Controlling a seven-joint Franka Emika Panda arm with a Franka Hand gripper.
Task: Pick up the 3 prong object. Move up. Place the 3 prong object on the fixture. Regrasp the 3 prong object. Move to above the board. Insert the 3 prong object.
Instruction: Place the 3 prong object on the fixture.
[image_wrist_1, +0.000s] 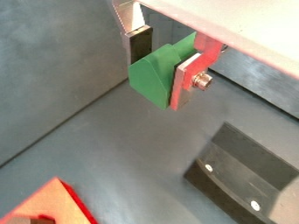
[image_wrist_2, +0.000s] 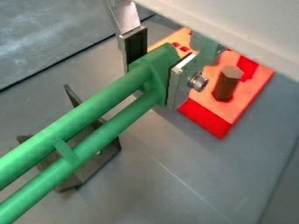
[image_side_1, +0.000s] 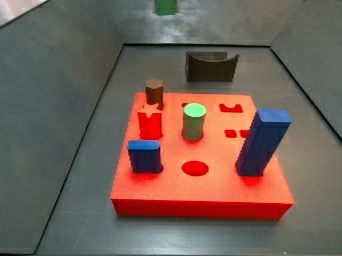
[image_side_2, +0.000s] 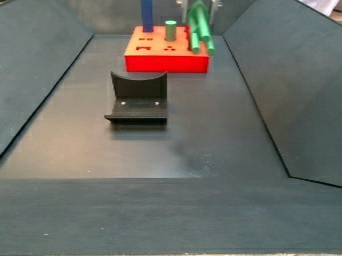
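While the gripper (image_wrist_2: 156, 66) hangs high with its jaws pinching one end of the long green three-lobed peg (image_wrist_2: 82, 131), the dark notched fixture (image_side_2: 136, 97) sits well below, unloaded.

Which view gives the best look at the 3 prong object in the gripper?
The wrist view looking along its length: the 3 prong object shows its long lobed shaft running out from the gripper. The remaining wrist view shows only its end face. One side view shows it hanging above the board; another catches just its tip.
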